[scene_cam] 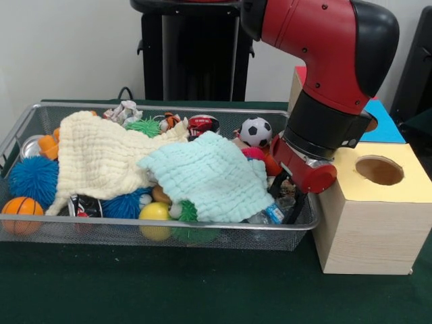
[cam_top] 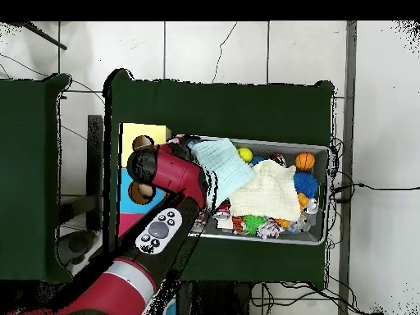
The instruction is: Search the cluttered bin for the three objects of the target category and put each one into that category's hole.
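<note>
Down in the right-hand corner of the large shallow silver wire-mesh bin (scene_cam: 101,233) in the front view sits the black gripper (scene_cam: 286,200) of the red and black arm (scene_cam: 324,74), its dark fingers reaching among the clutter there; whether they are spread or closed I cannot tell, since the wrist and the mesh hide most of them. Just beside the fingers, against the bin's near wall, lies a clear thin plastic bottle with a blue-white label (scene_cam: 268,214), partly under the edge of a pale mint-green knitted cloth (scene_cam: 206,177). That cloth overlaps a larger cream-yellow knitted cloth (scene_cam: 101,156), and the two cover the middle of the bin. Around them show a black-and-white toy football (scene_cam: 256,131), a small orange basketball (scene_cam: 20,210), a blue spiky rubber ball (scene_cam: 32,179), a yellow ball (scene_cam: 154,212) and a green spiky ball (scene_cam: 142,126). To the right of the bin stands a pale wooden box with a yellow top and a round hole (scene_cam: 379,170); behind it, the blue top of a second wooden box (scene_cam: 388,128) shows past the arm, its hole hidden in the front view. From overhead the arm (cam_top: 176,176) crosses over the boxes (cam_top: 143,133) to the bin's end (cam_top: 324,193)
</note>
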`<state>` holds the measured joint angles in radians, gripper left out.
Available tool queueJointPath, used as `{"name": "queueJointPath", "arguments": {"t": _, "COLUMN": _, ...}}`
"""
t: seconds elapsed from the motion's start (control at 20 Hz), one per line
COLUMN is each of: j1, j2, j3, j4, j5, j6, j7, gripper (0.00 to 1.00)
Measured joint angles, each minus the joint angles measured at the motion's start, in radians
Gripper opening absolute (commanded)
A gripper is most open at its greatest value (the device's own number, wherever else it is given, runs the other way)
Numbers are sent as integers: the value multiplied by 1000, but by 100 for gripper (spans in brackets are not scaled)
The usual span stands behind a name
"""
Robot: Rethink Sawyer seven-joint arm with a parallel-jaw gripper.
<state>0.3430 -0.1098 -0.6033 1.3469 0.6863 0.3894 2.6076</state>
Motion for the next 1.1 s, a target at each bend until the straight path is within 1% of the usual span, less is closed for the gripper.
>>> {"name": "queueJointPath", "arguments": {"t": 0.2, "j1": 6, "j2": 8, "j3": -11, "j4": -4, "j5": 7, "j6": 0, "j7": 0, "gripper": 100}}
{"name": "queueJointPath", "arguments": {"t": 0.85, "j1": 7, "j2": 9, "j3": -11, "j4": -4, "j5": 9, "j6": 0, "j7": 0, "gripper": 100}}
{"name": "queueJointPath", "arguments": {"t": 0.9, "j1": 6, "j2": 10, "j3": -11, "j4": -7, "j5": 11, "j6": -2, "j7": 0, "gripper": 0}}
{"name": "queueJointPath", "arguments": {"t": 1.1, "j1": 3, "j2": 11, "j3": -7, "j4": -9, "j5": 11, "j6": -6, "j7": 0, "gripper": 0}}
